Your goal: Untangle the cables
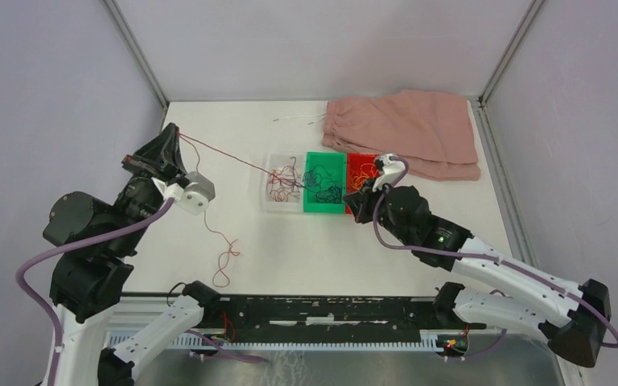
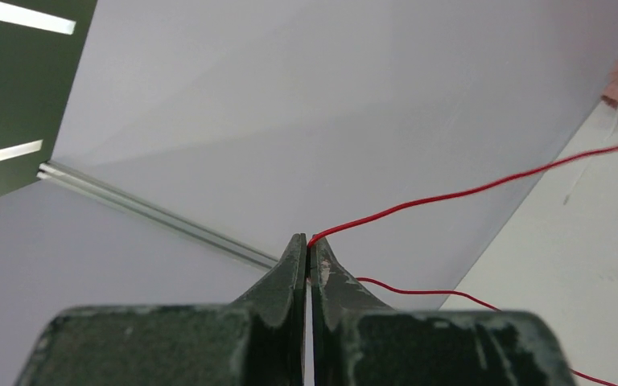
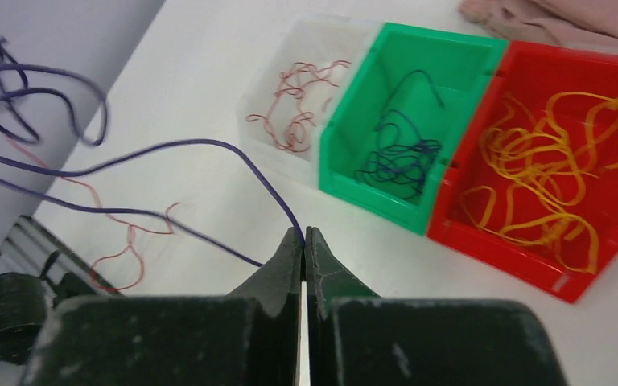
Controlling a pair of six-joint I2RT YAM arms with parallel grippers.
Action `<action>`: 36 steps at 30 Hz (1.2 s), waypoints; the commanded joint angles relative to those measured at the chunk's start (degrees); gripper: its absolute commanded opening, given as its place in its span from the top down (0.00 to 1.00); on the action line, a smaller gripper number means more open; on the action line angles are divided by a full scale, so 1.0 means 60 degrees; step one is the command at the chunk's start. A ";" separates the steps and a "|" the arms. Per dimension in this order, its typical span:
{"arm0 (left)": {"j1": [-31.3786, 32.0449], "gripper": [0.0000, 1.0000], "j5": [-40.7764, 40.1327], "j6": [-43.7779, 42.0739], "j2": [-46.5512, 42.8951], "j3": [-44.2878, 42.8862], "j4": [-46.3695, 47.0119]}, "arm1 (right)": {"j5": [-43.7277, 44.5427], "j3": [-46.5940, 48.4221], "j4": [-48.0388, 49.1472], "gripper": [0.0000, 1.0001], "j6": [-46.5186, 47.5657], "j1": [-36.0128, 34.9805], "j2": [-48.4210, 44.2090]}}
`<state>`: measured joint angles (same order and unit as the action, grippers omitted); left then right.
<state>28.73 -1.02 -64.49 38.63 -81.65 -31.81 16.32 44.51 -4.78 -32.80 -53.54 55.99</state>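
Over the left of the tabletop [image 1: 306,249], the left tool [image 2: 309,241] pinches a red cable [image 2: 467,190] stretched toward the clear bin [image 1: 282,208]. The right tool [image 3: 303,232] clamps a purple cable [image 3: 169,146]; most cables [image 3: 398,157] lie sorted, so little seems left.

White worktop [image 1: 290,249], flat, walled on three sides. Three bins in a row mid-worktop, touching side by side: clear bin [image 1: 264,193] left, green bin [image 1: 324,211] middle, red bin [image 1: 354,158] right. Pink cloth [image 1: 406,129] folded at the far right corner, just behind the bins. Its white drawstring [image 1: 298,119] trails left on the surface. Red cable [image 1: 225,261] lies curled near front left, apart from the bins.
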 commanded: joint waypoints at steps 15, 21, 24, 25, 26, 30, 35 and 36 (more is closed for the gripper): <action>-0.0028 0.97 -0.1285 -0.0824 0.0343 -0.0913 0.1442 | 0.0357 -0.1159 -0.2827 1.00 0.0325 0.0634 -0.2946; -0.0041 0.97 -0.0753 -0.0458 0.0099 -0.0594 0.0807 | -0.0487 0.0029 -0.2844 1.00 0.0804 0.0632 -0.2715; -0.0035 0.97 -0.0548 -0.0305 0.0020 -0.0577 0.0592 | -0.0571 0.0816 -0.2868 1.00 0.1175 0.0638 -0.2247; -0.0040 0.97 -0.0453 -0.0270 -0.0004 -0.0573 0.0539 | -0.0579 0.1021 -0.2848 1.00 0.1317 0.0633 -0.2035; -0.0035 0.97 -0.0375 -0.0237 -0.0035 -0.0559 0.0439 | -0.0575 0.1254 -0.2800 1.00 0.1461 0.0632 -0.1705; -0.0036 0.97 -0.0104 -0.0090 -0.0125 -0.0535 0.0197 | -0.0367 0.2133 -0.2603 1.00 0.2144 0.0660 -0.0447; -0.0042 0.97 0.0189 0.0021 -0.0185 -0.0626 -0.0033 | 0.0304 0.3345 -0.2860 1.00 0.3206 0.0786 0.1651; -0.0042 0.97 0.0225 0.0038 -0.0193 -0.0637 -0.0065 | 0.0436 0.3533 -0.2867 1.00 0.3418 0.0816 0.2019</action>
<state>28.69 -1.83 -67.35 37.78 -84.90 -31.68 15.16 60.42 -22.37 -19.03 -49.43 61.32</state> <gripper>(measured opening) 0.059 0.014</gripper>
